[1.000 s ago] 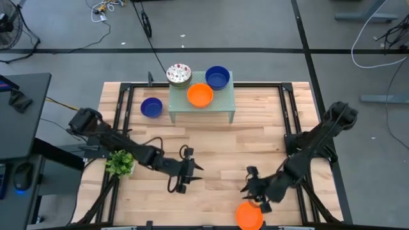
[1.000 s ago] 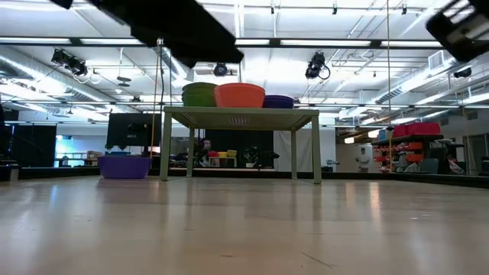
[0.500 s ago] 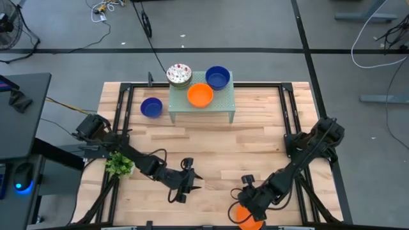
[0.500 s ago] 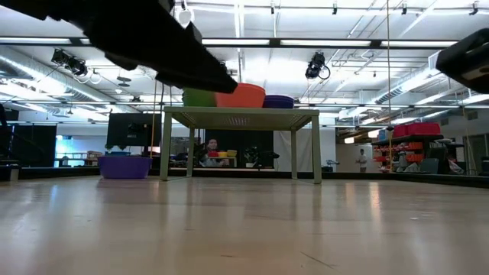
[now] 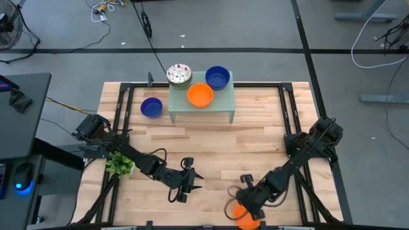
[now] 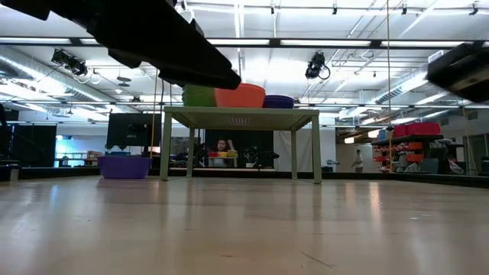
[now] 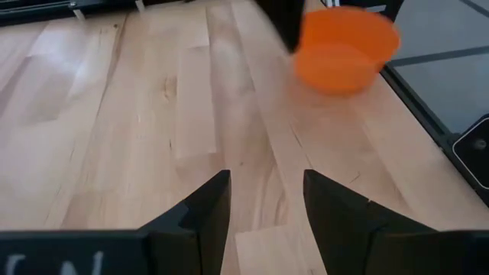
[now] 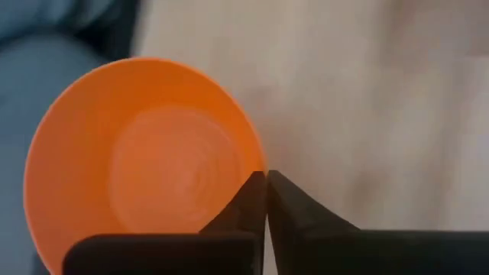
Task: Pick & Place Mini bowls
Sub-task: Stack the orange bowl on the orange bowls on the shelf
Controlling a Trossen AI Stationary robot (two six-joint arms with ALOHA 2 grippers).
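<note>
Left pincer (image 5: pixel 186 181) hovers low over the near-middle of the bench (image 5: pixel 255 137), its fingers (image 7: pixel 202 210) spread apart with nothing between them. A small plant (image 5: pixel 119 163) sits at the bench's left edge beside that arm. Far back, a blue bowl (image 5: pixel 151 107) rests on the bench just left of the green mesh stand (image 5: pixel 220 102). On the stand sit a speckled bowl stack (image 5: pixel 179 75) at its far left corner, an orange bowl (image 5: pixel 200 94) in the middle and a second blue bowl (image 5: pixel 218 77) at the far right. Right pincer (image 8: pixel 265 200) is clenched on the rim of another orange bowl (image 8: pixel 145 160) at the bench's near edge, right of centre.
</note>
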